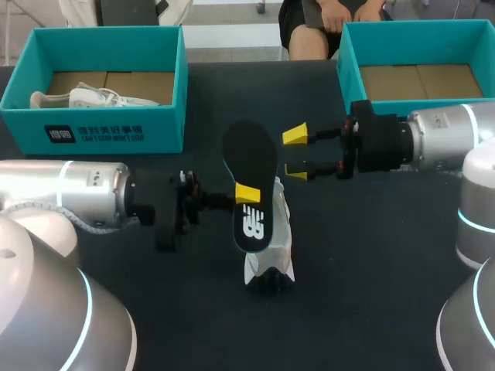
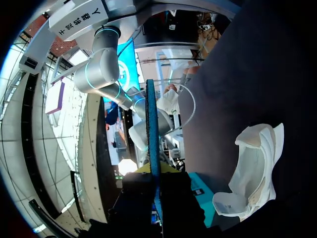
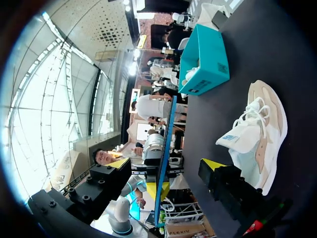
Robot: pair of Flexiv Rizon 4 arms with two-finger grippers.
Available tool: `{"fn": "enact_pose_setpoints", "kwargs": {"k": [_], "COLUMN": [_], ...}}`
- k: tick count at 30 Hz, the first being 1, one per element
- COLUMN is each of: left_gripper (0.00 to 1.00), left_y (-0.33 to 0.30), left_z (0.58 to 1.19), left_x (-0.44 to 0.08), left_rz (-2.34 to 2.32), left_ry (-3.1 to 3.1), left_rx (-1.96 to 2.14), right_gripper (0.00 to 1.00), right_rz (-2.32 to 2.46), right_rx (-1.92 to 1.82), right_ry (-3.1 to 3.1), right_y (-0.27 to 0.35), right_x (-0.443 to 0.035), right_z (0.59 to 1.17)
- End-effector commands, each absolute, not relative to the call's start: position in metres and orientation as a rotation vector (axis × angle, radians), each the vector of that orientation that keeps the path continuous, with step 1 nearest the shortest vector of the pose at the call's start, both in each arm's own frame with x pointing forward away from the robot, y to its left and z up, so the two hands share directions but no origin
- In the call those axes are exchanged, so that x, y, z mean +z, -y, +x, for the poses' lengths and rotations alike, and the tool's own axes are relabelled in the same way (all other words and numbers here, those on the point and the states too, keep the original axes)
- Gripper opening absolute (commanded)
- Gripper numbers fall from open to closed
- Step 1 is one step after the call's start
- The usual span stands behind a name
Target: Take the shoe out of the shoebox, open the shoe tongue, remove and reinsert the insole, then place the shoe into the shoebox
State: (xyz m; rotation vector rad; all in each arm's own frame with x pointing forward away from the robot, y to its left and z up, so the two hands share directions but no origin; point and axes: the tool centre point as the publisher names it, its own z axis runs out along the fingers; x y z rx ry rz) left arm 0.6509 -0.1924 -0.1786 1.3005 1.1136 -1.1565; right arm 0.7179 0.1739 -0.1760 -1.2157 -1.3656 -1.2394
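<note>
1. Head view: the shoe [image 1: 271, 251] is out of its box and lies on the table [image 1: 371, 270], between the two arms.
   - Its black insole [image 1: 251, 182] is out too. It is held up above the shoe by the left claw [image 1: 247, 193], which pinches it near the middle.
   - The right claw [image 1: 297, 153] hangs just beside the insole's far edge, fingers spread wide with nothing in them.
   - The left box [image 1: 100, 127] holds another white shoe [image 1: 93, 98], and the right box [image 1: 348, 69] shows only its cardboard floor.

2. Left wrist view: the insole shows edge-on, rising from between the claw's own fingers, which are closed on it. The shoe lies on the table off to one side, its mouth gaping, and nothing sits inside it as far as I can see.

3. Right wrist view: the shoe lies beside the claw with its tongue pulled up and the laces loose. The insole stands edge-on ahead of the spread fingers, and neither finger appears to touch it.

4. My reading of progress:
   - Done: the shoe is out of the box, the tongue is opened and the insole is removed.
   - Left to do: slide the insole back in and set the shoe into a box. The bare right box seems the likely one, though I can't be sure.
</note>
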Motion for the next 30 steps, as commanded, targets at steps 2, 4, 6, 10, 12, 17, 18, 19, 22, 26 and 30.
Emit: {"fn": "enact_pose_setpoints", "kwargs": {"k": [2,4,6,10,12,17,18,19,22,26,30], "left_gripper": [0.0,0.0,0.0,0.0,0.0,0.0,0.0,0.0,0.0,0.0,0.0], "left_y": [0.214,0.218,0.22,0.218,0.216,0.214,0.213,0.213,0.213,0.213,0.213], "left_z": [0.658,0.657,0.657,0.658,0.659,0.66,0.66,0.66,0.661,0.661,0.662], "left_x": [-0.187,-0.191,-0.194,-0.197,-0.199,-0.2,-0.2,-0.2,-0.199,-0.196,-0.193], "left_rz": [1.32,1.323,1.327,1.331,1.334,1.348,1.349,1.35,1.353,1.353,1.355], "left_ry": [-1.109,-1.11,-1.114,-1.117,-1.118,-1.107,-1.106,-1.106,-1.103,-1.092,-1.081], "left_rx": [-1.15,-1.142,-1.144,-1.142,-1.141,-1.147,-1.149,-1.151,-1.159,-1.165,-1.166], "right_gripper": [0.69,0.55,0.47,0.38,0.32,0.22,0.19,0.17,0.21,0.19,0.2], "right_rz": [-1.195,-1.192,-1.19,-1.192,-1.19,-1.168,-1.164,-1.161,-1.141,-1.137,-1.128], "right_rx": [-1.253,-1.254,-1.254,-1.253,-1.252,-1.233,-1.232,-1.231,-1.221,-1.22,-1.211], "right_ry": [1.352,1.344,1.336,1.325,1.322,1.311,1.308,1.307,1.295,1.29,1.285], "right_y": [-0.195,-0.197,-0.198,-0.198,-0.198,-0.197,-0.197,-0.197,-0.197,-0.198,-0.2], "right_x": [-0.183,-0.185,-0.186,-0.187,-0.187,-0.19,-0.191,-0.191,-0.194,-0.196,-0.198], "right_z": [0.722,0.722,0.722,0.72,0.72,0.723,0.724,0.724,0.727,0.728,0.729]}}
